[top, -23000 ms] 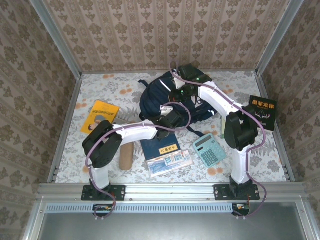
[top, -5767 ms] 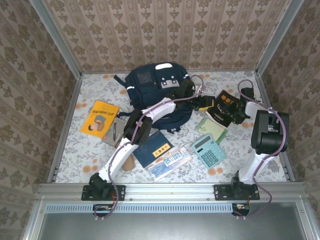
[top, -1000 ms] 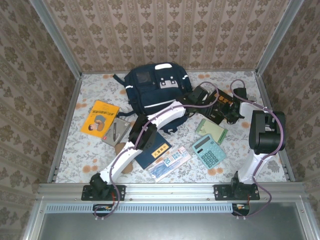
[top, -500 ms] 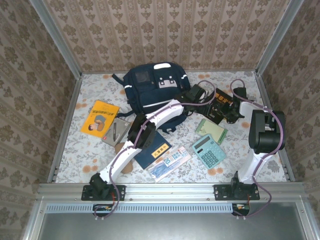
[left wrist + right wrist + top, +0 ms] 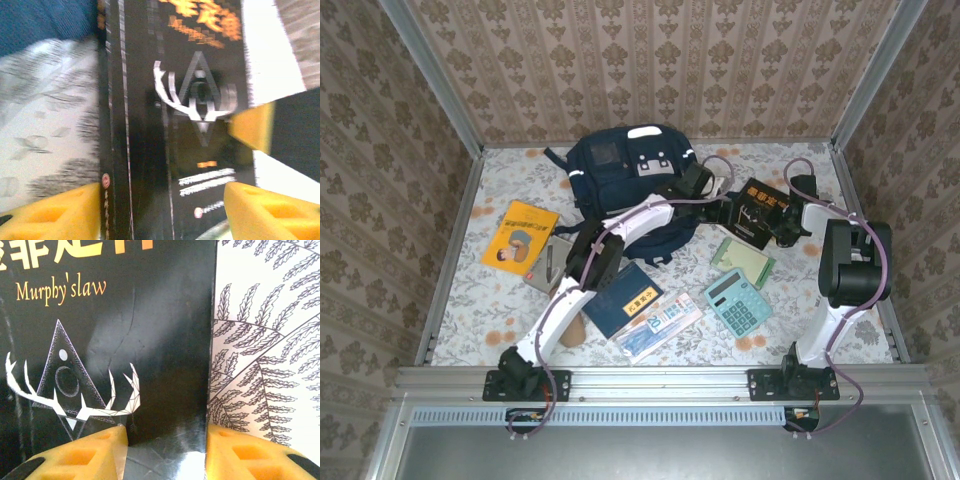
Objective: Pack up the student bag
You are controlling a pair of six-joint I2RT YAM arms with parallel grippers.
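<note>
The student bag (image 5: 625, 175), navy with white patches, lies at the back centre of the table. Just right of it is a black book (image 5: 762, 208) with orange title and a white antler design (image 5: 190, 100), (image 5: 125, 340). My left gripper (image 5: 723, 210) reaches to the book's left edge and stands open over its cover (image 5: 162, 215). My right gripper (image 5: 782, 225) is at the book's right side, open (image 5: 166, 455). One of its fingers is over the cover and the other just past the edge. One right finger (image 5: 252, 127) shows in the left wrist view.
An orange book (image 5: 520, 235) and a pen on a grey card (image 5: 548, 262) lie at the left. A navy notebook (image 5: 625, 297), a flat pack (image 5: 660, 325), a calculator (image 5: 738, 300) and a green pad (image 5: 745, 260) lie nearer. A wooden roll (image 5: 570, 325) sits by the left arm.
Since 23 s ago the black book has come from the right edge to beside the bag. In the last second my left gripper shifted a little left at the book's left side.
</note>
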